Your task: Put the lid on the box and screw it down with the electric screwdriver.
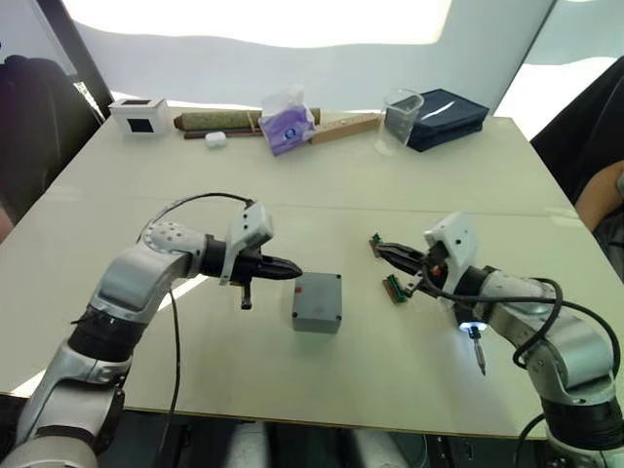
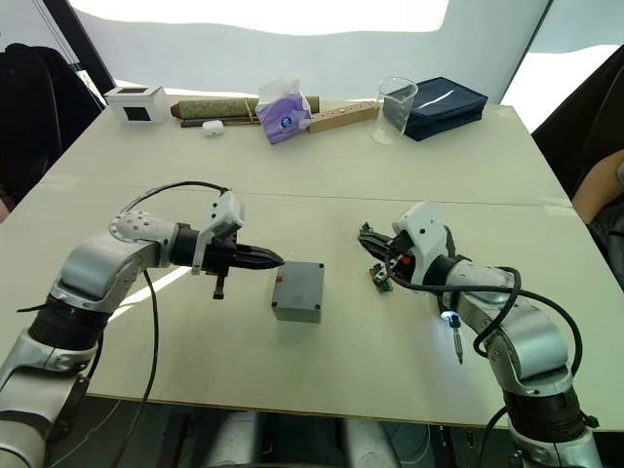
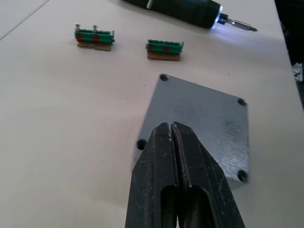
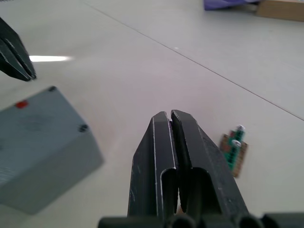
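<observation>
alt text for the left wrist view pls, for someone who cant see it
The left end effector, fingers shut, points at the grey box with its lid on, screw holes at the corners. Beyond it on the white table lie two green strips and the lit electric screwdriver.
</observation>
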Controlling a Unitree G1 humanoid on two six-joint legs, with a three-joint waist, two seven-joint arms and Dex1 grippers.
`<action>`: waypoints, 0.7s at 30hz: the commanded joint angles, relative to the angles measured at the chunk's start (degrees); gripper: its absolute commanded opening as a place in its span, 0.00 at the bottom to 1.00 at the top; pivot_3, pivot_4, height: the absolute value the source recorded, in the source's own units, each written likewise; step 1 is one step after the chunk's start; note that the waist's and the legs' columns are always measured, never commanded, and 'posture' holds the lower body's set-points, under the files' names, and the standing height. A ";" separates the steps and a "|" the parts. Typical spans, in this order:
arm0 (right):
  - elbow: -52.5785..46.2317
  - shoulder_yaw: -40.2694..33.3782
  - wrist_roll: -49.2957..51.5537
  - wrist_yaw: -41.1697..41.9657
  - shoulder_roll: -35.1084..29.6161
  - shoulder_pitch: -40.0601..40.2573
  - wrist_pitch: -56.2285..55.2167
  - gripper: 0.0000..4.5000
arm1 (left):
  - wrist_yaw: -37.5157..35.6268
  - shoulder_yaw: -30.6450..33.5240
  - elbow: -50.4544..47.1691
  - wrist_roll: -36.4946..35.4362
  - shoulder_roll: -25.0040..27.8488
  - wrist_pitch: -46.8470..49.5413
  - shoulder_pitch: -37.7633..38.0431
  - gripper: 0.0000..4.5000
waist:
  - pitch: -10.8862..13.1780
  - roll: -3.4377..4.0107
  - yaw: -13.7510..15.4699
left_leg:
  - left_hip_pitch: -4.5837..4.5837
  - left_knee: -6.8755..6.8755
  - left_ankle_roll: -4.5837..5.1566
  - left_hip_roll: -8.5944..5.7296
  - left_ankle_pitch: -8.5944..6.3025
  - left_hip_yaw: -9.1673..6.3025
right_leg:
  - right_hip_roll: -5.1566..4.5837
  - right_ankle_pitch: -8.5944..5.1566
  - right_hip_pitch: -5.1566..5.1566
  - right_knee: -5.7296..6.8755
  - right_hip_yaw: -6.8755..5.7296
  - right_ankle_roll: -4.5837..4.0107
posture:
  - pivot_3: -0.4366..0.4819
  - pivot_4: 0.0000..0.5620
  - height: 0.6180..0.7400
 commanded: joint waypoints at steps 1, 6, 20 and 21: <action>-3.76 2.15 2.05 -0.91 1.40 -1.23 1.73 0.01 | -0.37 2.40 -2.54 -1.78 1.29 0.57 0.75 0.00 | 0.00 0.00 0.11 | 0.00 0.02 0.00 0.00 0.00 0.00 | -0.01 0.00 0.01 0.00 -0.01 0.00 | 0.48 0.27 1.00; -3.43 5.62 1.51 -1.76 3.17 -1.81 1.88 0.01 | 1.67 3.25 -2.90 -2.17 1.02 1.41 1.45 0.00 | 0.00 -0.01 0.17 | -0.04 0.18 0.00 -0.03 0.00 0.01 | -0.05 0.00 0.06 0.00 -0.03 0.01 | 0.48 0.27 1.00; 1.66 8.57 -1.30 -1.40 3.43 -2.59 -0.61 0.01 | 4.39 3.33 -4.36 -2.84 0.20 2.43 1.92 0.00 | 0.00 0.00 0.04 | -0.04 0.18 0.01 -0.02 0.00 0.01 | -0.02 0.00 0.03 0.02 -0.04 0.01 | 0.48 0.27 1.00; 1.91 8.63 -1.57 -1.39 3.38 -2.52 -0.84 0.01 | 4.48 3.34 -4.44 -2.88 0.16 2.46 1.95 0.00 | 0.00 0.00 0.03 | -0.04 0.18 0.01 -0.02 0.00 0.01 | -0.02 0.00 0.03 0.02 -0.04 0.01 | 0.48 0.27 1.00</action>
